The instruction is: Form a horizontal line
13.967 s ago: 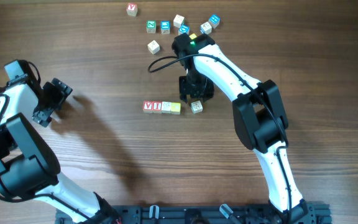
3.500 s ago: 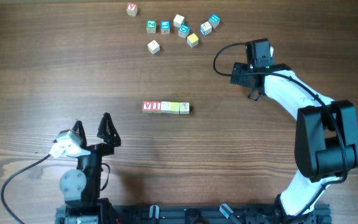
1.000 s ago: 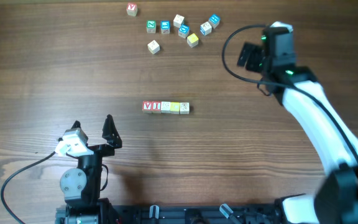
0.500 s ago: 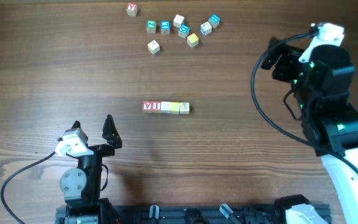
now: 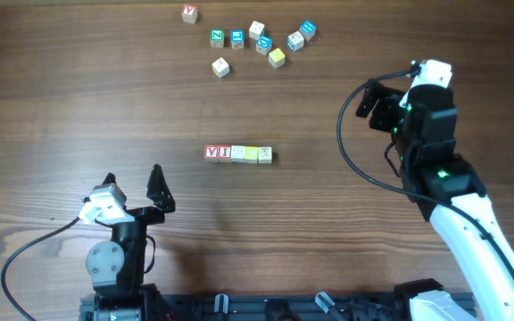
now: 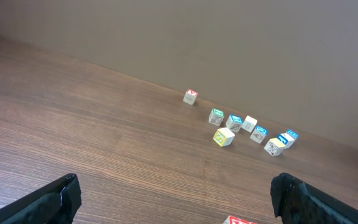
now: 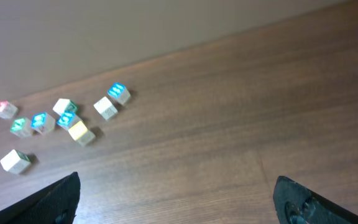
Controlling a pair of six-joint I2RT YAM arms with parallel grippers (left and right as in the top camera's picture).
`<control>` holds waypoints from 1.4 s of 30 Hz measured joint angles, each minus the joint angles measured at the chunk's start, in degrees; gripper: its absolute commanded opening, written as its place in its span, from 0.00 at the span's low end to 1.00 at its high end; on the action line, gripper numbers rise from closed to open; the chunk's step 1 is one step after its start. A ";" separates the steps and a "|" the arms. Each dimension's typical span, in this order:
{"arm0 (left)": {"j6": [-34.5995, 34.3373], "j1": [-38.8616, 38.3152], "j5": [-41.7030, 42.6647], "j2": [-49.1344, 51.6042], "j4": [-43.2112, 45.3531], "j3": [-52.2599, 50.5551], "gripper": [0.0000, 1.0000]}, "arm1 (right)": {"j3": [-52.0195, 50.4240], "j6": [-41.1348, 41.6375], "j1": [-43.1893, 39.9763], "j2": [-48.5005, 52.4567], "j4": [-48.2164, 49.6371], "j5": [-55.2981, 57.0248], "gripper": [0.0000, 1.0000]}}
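A straight row of five cubes (image 5: 238, 153) lay mid-tabletop (image 5: 105, 98), cubes touching. The left fingers (image 5: 158, 185) and the right fingers (image 7: 306, 205) stood wide, empty, well apart from it.

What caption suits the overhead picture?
Five letter cubes lined up in a row; left hand and right hand open and clear, spare cubes beyond.

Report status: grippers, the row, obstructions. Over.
Left gripper open, empty. Right gripper open, empty. Row of five cubes straight, touching. Nothing in the way; loose cubes well clear.
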 measured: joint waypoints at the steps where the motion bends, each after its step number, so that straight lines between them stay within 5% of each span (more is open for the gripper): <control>1: 0.00 0.00 0.02 0.00 0.00 0.00 1.00 | -1.25 0.00 0.00 -0.48 0.09 0.00 1.00; 9: 0.15 0.00 0.02 0.00 0.00 0.00 1.00 | -20.09 -0.02 0.00 -11.85 10.34 0.00 1.00; 18: 0.17 0.00 0.00 0.00 0.00 0.00 1.00 | -42.12 0.00 0.07 -41.20 13.77 0.00 1.00; 35: 0.17 0.00 0.02 0.00 -0.02 0.00 1.00 | -47.04 0.00 -0.31 -65.59 11.58 0.00 1.00; 42: 0.17 0.00 0.02 0.00 -0.02 0.00 1.00 | -47.10 0.00 -2.32 -66.55 11.56 0.00 1.00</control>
